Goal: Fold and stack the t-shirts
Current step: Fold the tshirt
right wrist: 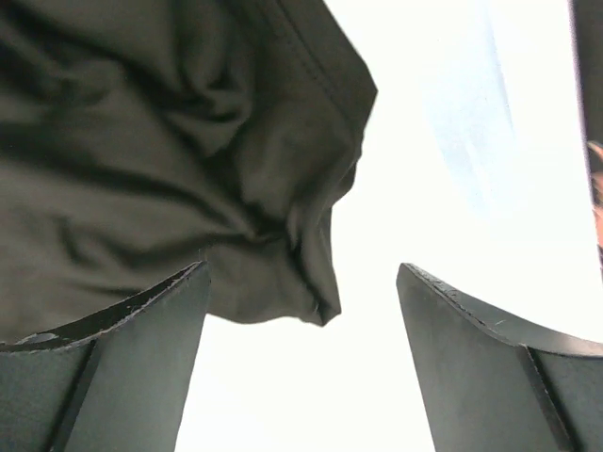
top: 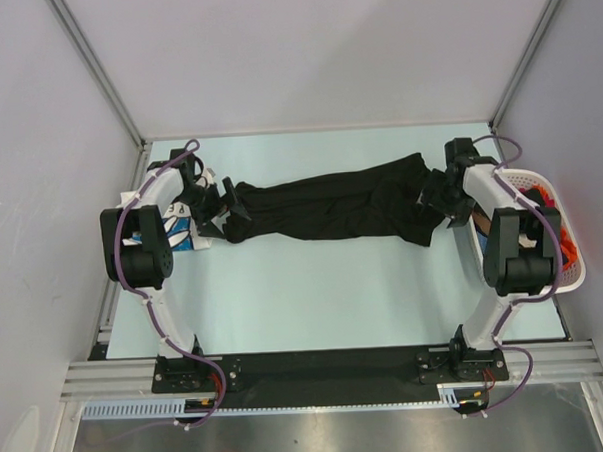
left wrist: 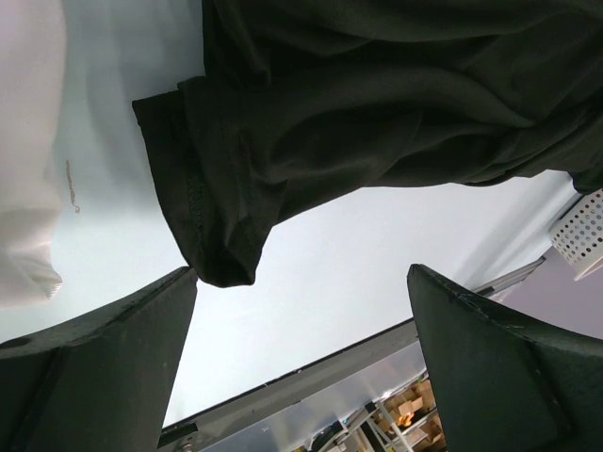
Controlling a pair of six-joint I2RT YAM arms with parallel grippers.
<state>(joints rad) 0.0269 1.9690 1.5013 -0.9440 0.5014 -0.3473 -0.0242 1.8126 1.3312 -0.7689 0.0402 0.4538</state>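
Pale blue-green worktop (top: 314,285) fills the space between plain white walls, and the black t-shirt (top: 331,210) lies across its middle as a long bunched band, not yet spread flat. Just beyond that shirt's left end a white printed t-shirt (top: 187,234) sits partly under the left arm. The left pincer (top: 221,211) is at the black shirt's left end with its jaws spread wide and released; its wrist view shows a hemmed corner of the cloth ahead of the fingers, not clamped. The right pincer (top: 440,195) is at the shirt's right end, also released, with the crumpled edge beside one finger and nothing between the pads. Beyond that end stands a white slotted basket (top: 574,274) holding orange cloth (top: 552,191). The step in hand looks like stretching the black shirt flat before folding. Next, each pincer probably needs to close on a corner or hem and draw the cloth taut and square.
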